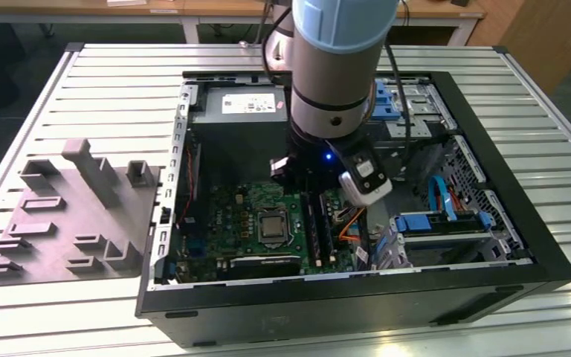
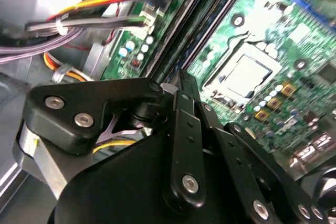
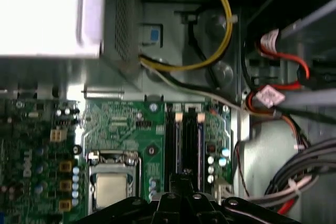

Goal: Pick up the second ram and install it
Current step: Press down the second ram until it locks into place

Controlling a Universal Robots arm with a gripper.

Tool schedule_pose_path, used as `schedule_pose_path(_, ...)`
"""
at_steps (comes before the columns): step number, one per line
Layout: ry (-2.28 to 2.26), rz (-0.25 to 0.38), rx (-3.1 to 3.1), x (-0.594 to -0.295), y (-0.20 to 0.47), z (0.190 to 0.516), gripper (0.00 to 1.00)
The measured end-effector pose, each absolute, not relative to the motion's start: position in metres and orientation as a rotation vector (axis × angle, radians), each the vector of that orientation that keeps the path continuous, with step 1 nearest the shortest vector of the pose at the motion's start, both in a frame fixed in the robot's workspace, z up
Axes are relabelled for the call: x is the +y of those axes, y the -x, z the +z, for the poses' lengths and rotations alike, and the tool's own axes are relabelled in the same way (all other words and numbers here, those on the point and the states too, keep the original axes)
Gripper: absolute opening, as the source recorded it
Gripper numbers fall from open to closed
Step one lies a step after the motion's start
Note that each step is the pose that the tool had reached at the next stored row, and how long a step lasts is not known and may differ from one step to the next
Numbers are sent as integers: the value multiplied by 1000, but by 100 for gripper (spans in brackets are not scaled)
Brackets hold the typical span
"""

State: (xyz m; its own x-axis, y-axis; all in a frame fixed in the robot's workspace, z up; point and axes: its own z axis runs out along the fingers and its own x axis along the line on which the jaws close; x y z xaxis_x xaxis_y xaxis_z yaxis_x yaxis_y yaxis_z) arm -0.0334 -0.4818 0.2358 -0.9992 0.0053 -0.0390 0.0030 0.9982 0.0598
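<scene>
1. An open black computer case (image 1: 523,256) lies on the slatted metal surface (image 1: 117,82).
2. The green motherboard (image 1: 228,216) spreads beneath the claw (image 1: 311,178), its silver processor socket (image 3: 111,190) just beside it.
3. A grey moulded holder tray (image 1: 62,223) sits well apart, toward the exterior view's left.
4. Yellow cable (image 3: 223,19) loops beyond the claw.
</scene>
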Motion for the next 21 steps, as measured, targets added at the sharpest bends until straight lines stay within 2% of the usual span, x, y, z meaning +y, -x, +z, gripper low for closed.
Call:
schedule_pose_path(12,-8,65,3105,-507,33,236,10)
schedule_pose_path(21,-11,60,3105,-515,33,229,10)
